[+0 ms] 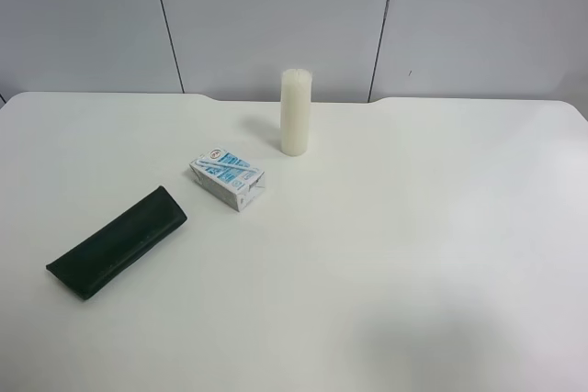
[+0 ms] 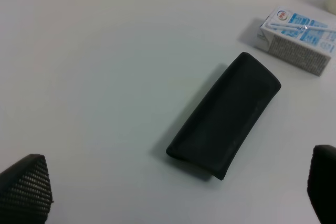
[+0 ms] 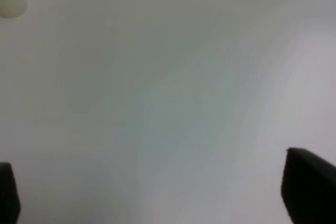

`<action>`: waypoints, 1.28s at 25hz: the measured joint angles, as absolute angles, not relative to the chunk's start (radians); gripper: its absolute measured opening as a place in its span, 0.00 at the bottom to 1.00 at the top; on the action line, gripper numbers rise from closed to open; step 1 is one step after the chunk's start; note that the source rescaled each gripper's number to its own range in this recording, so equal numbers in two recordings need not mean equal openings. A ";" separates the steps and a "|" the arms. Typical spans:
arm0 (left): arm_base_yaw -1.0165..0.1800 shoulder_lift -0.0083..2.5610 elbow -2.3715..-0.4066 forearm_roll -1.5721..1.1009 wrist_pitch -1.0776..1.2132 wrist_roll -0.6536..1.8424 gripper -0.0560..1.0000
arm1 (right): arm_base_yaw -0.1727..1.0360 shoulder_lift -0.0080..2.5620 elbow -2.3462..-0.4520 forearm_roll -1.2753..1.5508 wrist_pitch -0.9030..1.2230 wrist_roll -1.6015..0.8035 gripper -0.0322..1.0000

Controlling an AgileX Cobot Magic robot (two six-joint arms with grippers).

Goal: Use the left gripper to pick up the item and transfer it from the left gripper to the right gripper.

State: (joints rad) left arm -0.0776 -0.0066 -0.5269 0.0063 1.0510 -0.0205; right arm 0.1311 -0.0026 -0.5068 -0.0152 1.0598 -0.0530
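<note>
The pickup is not yet begun: the flat dark green soft pouch (image 2: 224, 116) lies free on the white table (image 1: 413, 254), the black left gripper (image 2: 173, 187) and black right gripper (image 3: 157, 187) gape empty, and the left must next descend astride it.

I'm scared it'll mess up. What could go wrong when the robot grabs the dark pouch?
The pouch lies flat, at a slant to the open left tool, so the fingers might slip over it or pinch only a corner. The carton sits close to one end and could get bumped.
</note>
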 joint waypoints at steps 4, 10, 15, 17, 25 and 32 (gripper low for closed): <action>-0.078 -0.001 -0.528 0.006 1.042 -0.021 1.00 | 0.131 -0.003 -0.507 -0.015 1.060 -0.053 1.00; -0.078 0.209 -0.624 0.000 1.115 0.075 1.00 | 0.131 -0.003 -0.507 -0.015 1.060 -0.053 1.00; -0.114 0.483 -0.727 -0.012 1.128 0.193 1.00 | 0.131 -0.003 -0.507 -0.015 1.060 -0.053 1.00; -0.158 0.578 -0.749 -0.011 1.126 0.199 1.00 | 0.131 -0.003 -0.507 -0.015 1.060 -0.053 1.00; -0.362 0.891 -0.754 0.084 1.054 0.210 1.00 | 0.131 -0.003 -0.507 -0.015 1.060 -0.053 1.00; -0.438 1.175 -0.758 0.157 0.918 0.210 1.00 | 0.131 -0.003 -0.507 -0.015 1.060 -0.053 1.00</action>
State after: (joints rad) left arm -0.4379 1.1749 -0.7576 0.1572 0.9175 0.2097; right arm 0.1311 -0.0026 -0.5068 -0.0152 1.0598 -0.0530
